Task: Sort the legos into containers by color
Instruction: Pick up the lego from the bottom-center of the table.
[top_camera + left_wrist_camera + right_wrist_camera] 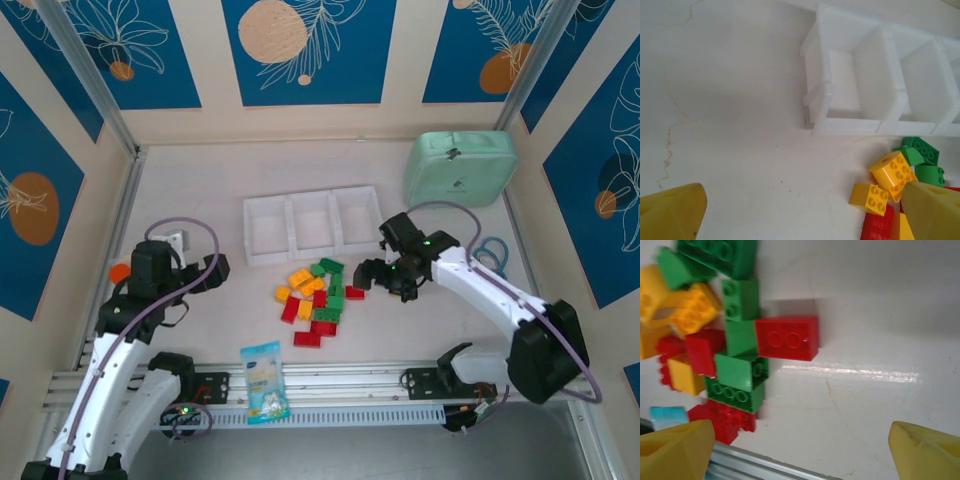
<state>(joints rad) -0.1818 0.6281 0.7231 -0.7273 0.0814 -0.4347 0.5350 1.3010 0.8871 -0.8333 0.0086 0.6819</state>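
Observation:
The legos (315, 298) lie in a loose pile of red, green and yellow-orange bricks on the table, just in front of the white three-compartment tray (288, 225). All three compartments hold nothing. My right gripper (374, 274) hovers at the pile's right edge, open, beside a lone red brick (354, 292). In the right wrist view that red brick (787, 337) lies ahead of the open gripper (800, 452), with bare table between the fingers. My left gripper (207, 274) is open, left of the pile. Its wrist view has the tray (860, 126) ahead and yellow bricks (892, 172) by the right fingertip (935, 212).
A mint-green rounded case (460, 168) stands at the back right, with a blue cable loop (490, 255) in front of it. A blue-and-white snack packet (264, 380) lies on the metal rail (340, 375) at the near edge. A small orange object (120, 271) sits by the left wall.

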